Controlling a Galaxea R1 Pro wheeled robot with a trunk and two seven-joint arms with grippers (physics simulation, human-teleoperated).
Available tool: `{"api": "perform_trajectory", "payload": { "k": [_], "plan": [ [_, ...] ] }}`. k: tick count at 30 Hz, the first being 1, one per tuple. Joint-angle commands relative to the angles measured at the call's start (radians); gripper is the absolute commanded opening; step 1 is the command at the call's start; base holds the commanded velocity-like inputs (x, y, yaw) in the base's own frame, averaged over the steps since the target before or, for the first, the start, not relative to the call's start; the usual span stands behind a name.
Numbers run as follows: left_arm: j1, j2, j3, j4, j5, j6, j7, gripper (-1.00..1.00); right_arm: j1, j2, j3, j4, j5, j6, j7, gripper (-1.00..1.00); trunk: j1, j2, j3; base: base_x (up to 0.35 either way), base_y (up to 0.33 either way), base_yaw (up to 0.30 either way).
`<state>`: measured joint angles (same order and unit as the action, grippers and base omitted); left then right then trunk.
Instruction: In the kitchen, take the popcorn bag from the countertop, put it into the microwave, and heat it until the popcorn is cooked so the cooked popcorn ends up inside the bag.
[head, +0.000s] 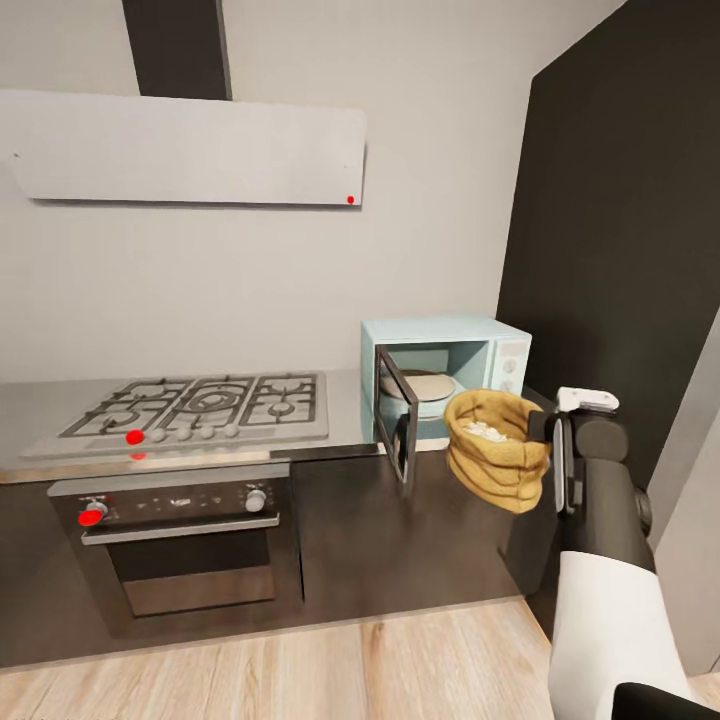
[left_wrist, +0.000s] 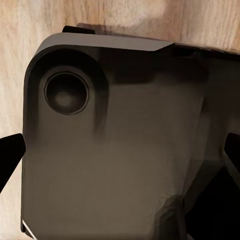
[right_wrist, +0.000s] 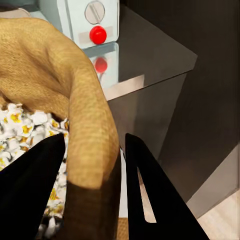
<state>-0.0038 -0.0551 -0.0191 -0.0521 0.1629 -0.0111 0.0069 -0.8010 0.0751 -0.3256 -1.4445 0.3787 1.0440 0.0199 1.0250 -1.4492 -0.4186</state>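
Popcorn bag (head: 497, 448) is seen in the head view held in the air in front of the open microwave (head: 447, 375), off the countertop (head: 340, 425) edge and level with the oven cavity; white popped kernels are visible in its round mouth. The right gripper (head: 549, 440) is clamped on the bag's rim at the side away from the microwave, arm rising from the lower right. Microwave door (head: 396, 420) is swung out towards the camera, and a pale round plate (head: 428, 385) is visible inside. To the left, a gas hob (head: 205, 405) is set into the worktop, with a built-in oven (head: 180, 540) below showing a red knob, and a grey extractor hood (head: 190, 150) on the wall above. Left wrist view: a dark rounded housing (left_wrist: 120, 145), seemingly the robot's own body, is seen close up against wood floor (left_wrist: 125, 17); only two dark finger tips (left_wrist: 11, 155) are caught at the frame edges, far apart, nothing between them, so the left gripper (left_wrist: 120, 152) is read as spread. Right wrist view adds detail lost in the head view: the bag wall (right_wrist: 92, 145) is pinched between the two black fingers (right_wrist: 30, 190), popcorn (right_wrist: 20, 125) is seen inside with yellow flecks, and the microwave's knob and red indicator light (right_wrist: 98, 34) are reflected in the glossy counter behind.
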Motion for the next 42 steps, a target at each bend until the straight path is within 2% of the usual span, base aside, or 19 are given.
{"api": "perform_trajectory", "payload": {
  "k": [1, 10, 15, 20, 22, 23, 25, 42],
  "plan": [
    [-0.001, 0.000, -0.002, 0.000, 0.009, -0.001, 0.001, 1.00, -0.001, 0.001, -0.001, -0.002, 0.002, 0.003, 0.003, -1.00, 0.000, -0.001, -0.001, 0.000, 0.000, 0.000],
    [-0.001, 0.000, -0.001, 0.000, 0.009, -0.001, 0.001, 1.00, -0.014, -0.003, 0.000, -0.007, 0.002, 0.003, 0.002, -1.00, 0.000, -0.001, -0.001, 0.000, 0.000, 0.000],
    [0.000, 0.000, -0.001, 0.000, 0.009, -0.001, 0.001, 1.00, -0.110, -0.005, 0.000, 0.023, -0.003, 0.003, 0.000, -1.00, 0.000, -0.001, -0.001, 0.000, 0.000, 0.000],
    [-0.001, 0.000, -0.001, 0.000, 0.009, -0.001, 0.001, 1.00, -0.181, -0.004, 0.001, 0.120, -0.003, 0.003, -0.006, -1.00, 0.000, -0.001, -0.001, 0.000, 0.000, 0.000],
    [-0.001, 0.000, -0.001, 0.000, 0.009, -0.001, 0.001, 1.00, -0.196, -0.002, 0.037, 0.148, 0.001, 0.003, -0.013, -1.00, 0.000, -0.001, -0.001, 0.000, 0.000, 0.000],
    [-0.001, 0.000, -0.001, 0.000, 0.009, -0.001, 0.001, 1.00, -0.199, 0.002, 0.068, 0.154, 0.003, 0.003, -0.015, -1.00, 0.000, -0.001, -0.001, 0.000, 0.000, 0.000],
    [0.000, 0.000, -0.001, 0.000, 0.009, -0.001, 0.001, 1.00, -0.200, 0.008, 0.079, 0.153, 0.005, 0.003, -0.014, -1.00, 0.000, -0.001, -0.001, 0.000, 0.000, 0.000],
    [0.000, 0.000, 0.000, -0.002, 0.009, -0.003, 0.001, 1.00, -0.201, 0.011, 0.075, 0.162, -0.014, 0.003, -0.006, -1.00, 0.000, -0.001, -0.001, 0.000, 0.000, 0.000]
  ]
}}
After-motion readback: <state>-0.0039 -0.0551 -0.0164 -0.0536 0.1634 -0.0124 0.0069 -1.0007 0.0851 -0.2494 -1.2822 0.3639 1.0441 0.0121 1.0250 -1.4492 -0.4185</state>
